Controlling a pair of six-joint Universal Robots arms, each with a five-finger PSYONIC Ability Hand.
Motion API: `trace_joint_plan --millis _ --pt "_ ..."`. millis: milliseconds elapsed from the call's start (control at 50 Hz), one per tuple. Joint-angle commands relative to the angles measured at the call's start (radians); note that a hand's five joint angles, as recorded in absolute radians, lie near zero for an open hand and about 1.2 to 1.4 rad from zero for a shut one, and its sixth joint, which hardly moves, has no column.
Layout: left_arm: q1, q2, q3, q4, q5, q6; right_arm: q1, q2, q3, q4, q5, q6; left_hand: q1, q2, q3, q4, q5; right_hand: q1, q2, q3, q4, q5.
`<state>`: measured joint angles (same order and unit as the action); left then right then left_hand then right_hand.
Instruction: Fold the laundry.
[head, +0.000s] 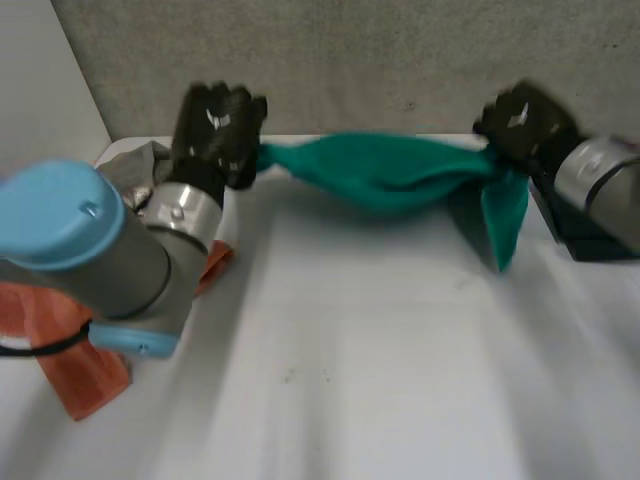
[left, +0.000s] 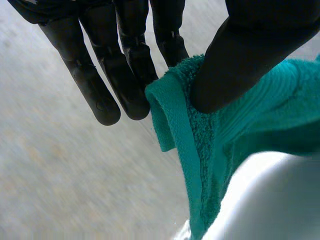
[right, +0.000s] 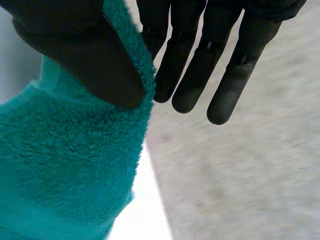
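A teal towel (head: 385, 172) hangs stretched between my two hands above the far part of the white table (head: 380, 370), sagging in the middle. My left hand (head: 215, 130) pinches its left end; in the left wrist view the thumb (left: 240, 60) presses the towel's hemmed corner (left: 175, 120) against straight fingers (left: 115, 75). My right hand (head: 525, 125) pinches the right end, from which a loose flap (head: 505, 220) dangles. In the right wrist view the thumb (right: 95, 60) clamps the towel (right: 65, 170) against the fingers (right: 200, 65).
An orange cloth (head: 70, 350) lies under my left arm at the table's left side, with a grey cloth (head: 130, 165) behind it. A black block (head: 590, 240) sits at the right edge. A grey wall (head: 350, 60) stands behind the table.
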<state>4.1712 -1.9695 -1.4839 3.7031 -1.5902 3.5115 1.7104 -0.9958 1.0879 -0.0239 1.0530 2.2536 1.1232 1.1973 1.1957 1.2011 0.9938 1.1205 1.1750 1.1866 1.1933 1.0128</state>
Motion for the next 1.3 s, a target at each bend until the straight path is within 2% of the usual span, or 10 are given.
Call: trace_joint_plan --millis 20,60,240,300,540,920,1000,1040,1160,1300 --pt "0.004 -0.042 -0.027 -0.003 -0.004 -0.022 0.012 0.134 0.029 -0.008 0.042 -0.212 0.273 0.199 0.201 0.195 0.228 -0.655 -0.709 -0.721 -0.728 -0.722" --pt "0.004 -0.038 -0.029 -0.003 -0.004 -0.022 0.009 0.128 0.036 -0.008 0.056 -0.171 0.273 0.199 0.201 0.195 0.228 -0.671 -0.726 -0.737 -0.744 -0.738" --pt "0.004 0.041 -0.041 -0.032 -0.004 -0.023 -0.084 -0.147 0.191 0.007 0.09 0.523 0.273 0.199 0.201 0.195 0.228 -0.889 -0.943 -0.955 -0.962 -0.956" --pt "0.003 0.047 -0.049 -0.034 -0.004 -0.025 -0.138 -0.182 0.242 0.053 0.081 0.601 0.273 0.199 0.201 0.195 0.228 -0.862 -0.917 -0.928 -0.935 -0.929" --pt "0.01 0.052 -0.047 -0.031 -0.004 -0.061 -0.179 -0.051 0.383 0.115 0.087 0.213 0.273 0.199 0.201 0.195 0.228 -0.701 -0.755 -0.767 -0.774 -0.768" --pt "0.033 0.05 -0.042 -0.031 -0.001 -0.083 -0.167 0.154 0.247 -0.077 0.117 0.199 0.273 0.199 0.201 0.195 0.228 -0.399 -0.453 -0.465 -0.471 -0.465" --pt "0.046 0.05 -0.044 -0.031 -0.002 -0.085 -0.166 0.193 0.21 -0.094 0.134 0.198 0.273 0.199 0.201 0.195 0.228 -0.176 -0.231 -0.242 -0.249 -0.243" --pt "0.055 0.05 -0.044 -0.031 -0.005 -0.085 -0.164 0.198 0.193 -0.105 0.148 0.195 0.273 0.199 0.201 0.195 0.228 0.274 0.22 0.208 0.201 0.207" --pt "0.067 0.064 -0.039 -0.037 -0.007 -0.082 -0.169 0.119 0.184 -0.114 0.191 0.205 0.273 0.199 0.201 0.195 0.228 0.276 0.221 0.21 0.203 0.209" --pt "0.087 0.201 0.026 -0.178 -0.01 -0.08 -0.184 -0.214 0.152 0.064 0.194 0.207 0.273 0.199 0.201 0.195 0.228 0.276 0.221 0.21 0.203 0.209"
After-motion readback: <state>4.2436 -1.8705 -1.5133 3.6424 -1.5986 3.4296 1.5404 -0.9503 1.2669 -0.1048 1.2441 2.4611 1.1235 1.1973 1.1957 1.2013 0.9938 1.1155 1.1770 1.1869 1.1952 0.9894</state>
